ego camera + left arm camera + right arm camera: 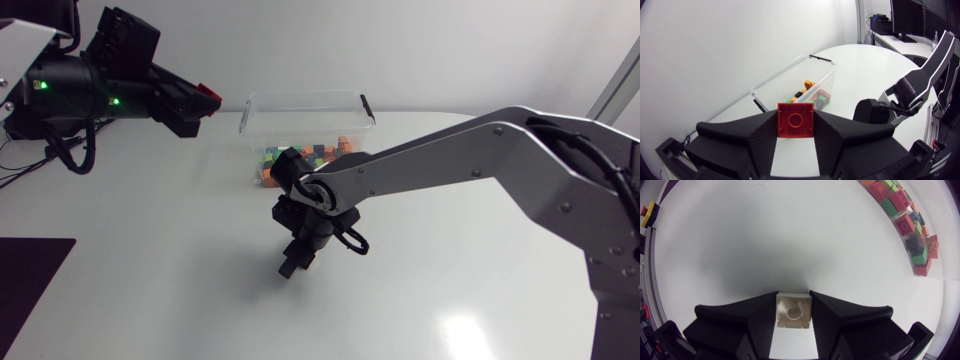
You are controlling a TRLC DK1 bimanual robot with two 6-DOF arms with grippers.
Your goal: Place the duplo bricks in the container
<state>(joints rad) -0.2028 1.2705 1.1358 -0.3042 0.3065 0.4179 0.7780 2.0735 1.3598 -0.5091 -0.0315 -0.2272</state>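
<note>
Plastic, seemingly stiff, light: left end effector (796, 131) clamps square red duplo brick (796, 118) by flat sides; right end effector (793, 301), square white brick (793, 313).

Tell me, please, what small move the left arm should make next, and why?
Probably ease the left hand forward until it is over the container. It is shut on a red brick, but the head view shows it short of the container's end wall, so letting go now would likely drop the brick on the table.
</note>
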